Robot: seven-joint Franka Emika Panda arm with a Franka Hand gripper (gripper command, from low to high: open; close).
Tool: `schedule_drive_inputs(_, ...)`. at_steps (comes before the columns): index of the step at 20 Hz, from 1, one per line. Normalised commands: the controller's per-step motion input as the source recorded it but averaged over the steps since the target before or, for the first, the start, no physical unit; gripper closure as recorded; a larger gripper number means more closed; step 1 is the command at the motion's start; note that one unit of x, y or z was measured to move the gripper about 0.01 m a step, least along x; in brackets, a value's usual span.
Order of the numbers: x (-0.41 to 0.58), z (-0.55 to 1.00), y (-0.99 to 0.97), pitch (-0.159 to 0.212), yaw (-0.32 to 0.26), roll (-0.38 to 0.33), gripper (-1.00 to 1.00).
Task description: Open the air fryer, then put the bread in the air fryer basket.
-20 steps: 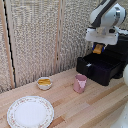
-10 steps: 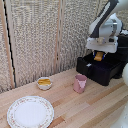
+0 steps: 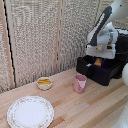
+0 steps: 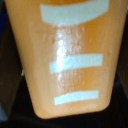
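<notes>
- A plate [image 3: 29,111] with a patterned rim is sitting nearest on the pale wooden table [image 3: 95,107], at the exterior view's left.
- A small white bowl [image 3: 44,83] with yellow-orange contents is resting farther back, near the wall.
- A pink cup [image 3: 80,83] is standing just beside the open black basket [image 3: 95,70], on its left.
- The gripper [image 3: 98,62] is hanging over the basket's hollow; the bread [image 4: 67,55] is filling the wrist view, orange with pale stripes, and showing between the fingers, though whether they are clamped on it I cannot tell.
- The fryer [image 3: 121,47] is standing at far right.
- Woven, cream panels [image 3: 40,35] are backing the table.
</notes>
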Motion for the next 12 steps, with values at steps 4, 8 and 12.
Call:
schedule_drive_inputs(4, 0.0, -0.13, -0.17, -0.017, -0.05, -0.031, -1.0)
schedule_drive_inputs(8, 0.0, 0.24, -0.1, 0.023, -0.01, 0.025, -1.0)
schedule_drive_inputs(12, 0.0, 0.79, 0.01, 0.078, -0.032, 0.069, -1.0)
